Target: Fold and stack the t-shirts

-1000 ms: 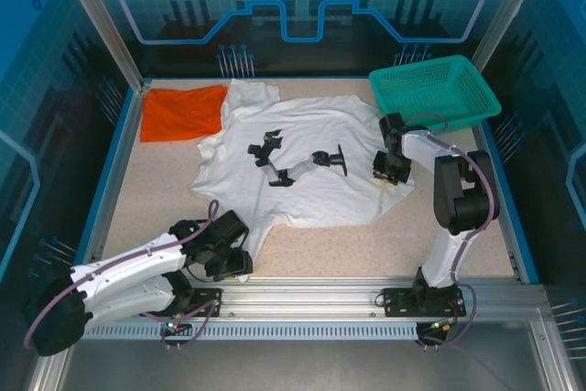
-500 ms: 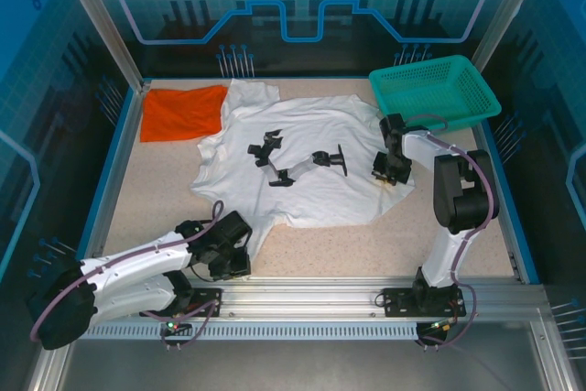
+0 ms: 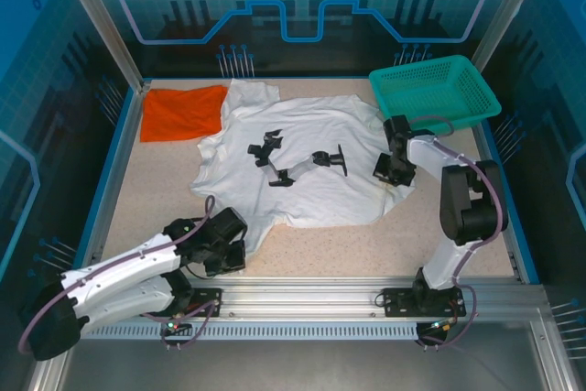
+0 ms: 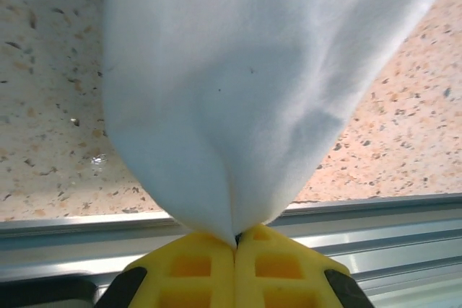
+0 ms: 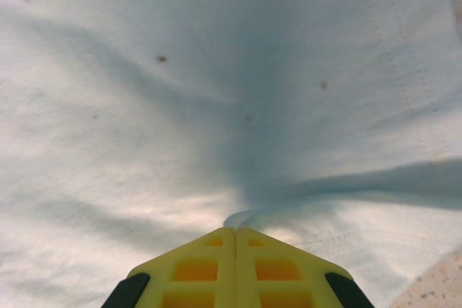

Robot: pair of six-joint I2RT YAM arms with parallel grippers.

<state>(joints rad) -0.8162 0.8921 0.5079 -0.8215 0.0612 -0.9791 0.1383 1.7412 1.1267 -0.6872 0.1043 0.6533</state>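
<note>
My left gripper (image 4: 236, 239) is pressed fully closed on a corner of the white t-shirt (image 4: 245, 91). The cloth gathers into the seam between my yellow fingers (image 4: 191, 265) and fans out ahead of them over the speckled table (image 4: 43, 106). The metal edge rail (image 4: 375, 214) lies right beneath my fingertips.

My right gripper (image 5: 234, 230) is also clamped tight, with a small ridge of the same white cloth caught at its tip. Creases run away from the pinch across the fabric in front of it.

From above, the white shirt lies spread between my two grippers. Its black graphic (image 3: 298, 162) is ahead and to the right of my left gripper and to the left of my right one. The orange-red cloth (image 3: 183, 113) lies flat far beyond my left gripper, just beside the white shirt's sleeve. The teal mesh basket (image 3: 467, 103) sits just beyond my right gripper.
</note>
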